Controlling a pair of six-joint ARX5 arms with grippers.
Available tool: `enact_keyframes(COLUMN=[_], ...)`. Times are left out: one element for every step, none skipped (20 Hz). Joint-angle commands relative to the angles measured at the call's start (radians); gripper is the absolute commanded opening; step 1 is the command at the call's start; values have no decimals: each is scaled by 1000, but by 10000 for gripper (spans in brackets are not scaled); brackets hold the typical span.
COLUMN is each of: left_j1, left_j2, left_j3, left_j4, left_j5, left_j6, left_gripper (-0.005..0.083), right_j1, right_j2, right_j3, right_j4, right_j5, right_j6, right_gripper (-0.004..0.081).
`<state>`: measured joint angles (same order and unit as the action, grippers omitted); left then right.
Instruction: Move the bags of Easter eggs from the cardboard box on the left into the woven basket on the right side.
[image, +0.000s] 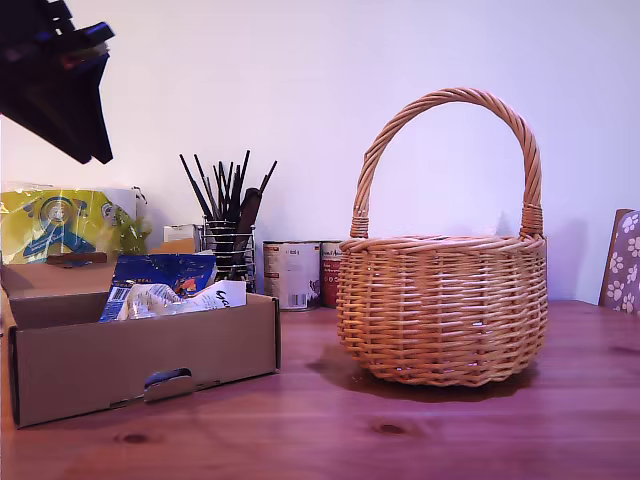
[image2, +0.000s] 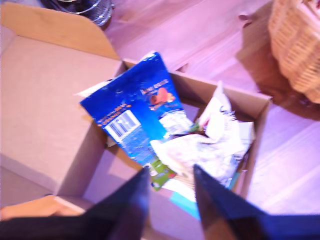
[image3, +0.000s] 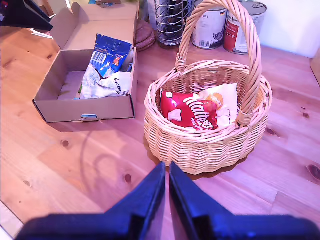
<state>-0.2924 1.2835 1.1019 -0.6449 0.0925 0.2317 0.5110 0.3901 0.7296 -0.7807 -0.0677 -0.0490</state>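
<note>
Cardboard box (image: 90, 370): stood open on the wooden table (image: 320, 440), at 9 o'clock of the woven basket (image: 440, 310) in the exterior view, well apart from it.
Bags in the box: a blue bag (image2: 132, 115) was propped up and a clear/white bag (image2: 200, 150) lay crumpled against it. Both rose above the box rim, so I judged them easy to take from above.
Bags in the basket: a red bag (image3: 189, 111) and a pale bag (image3: 222, 100) lay touching under the handle. I judged the task part done.
My first gripper (image2: 171, 170): hung above the box with its fingers spread and nothing between them, set, I judged, to drop onto a bag.
Bag and fingers: the clear/white bag lay at 12 o'clock along the gripper's reach, beyond the fingertips and untouched. The blue bag lay a little off that line.
My second gripper (image3: 166, 166): its fingers were pressed almost together and it was empty. The basket lay at its 12 o'clock, apart, which probably kept the way to the basket free.
</note>
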Motion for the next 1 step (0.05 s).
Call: enact_keyframes(left_j1=[9], left_j2=[-1], left_j3=[-10], left_j4=[10], left_j5=[12], left_j6=[12], left_gripper=[338], right_j1=[-3], right_j2=[-7], right_j3=[-9], right_j4=[4], right_j5=[0], right_j6=[7], right_gripper=[-10])
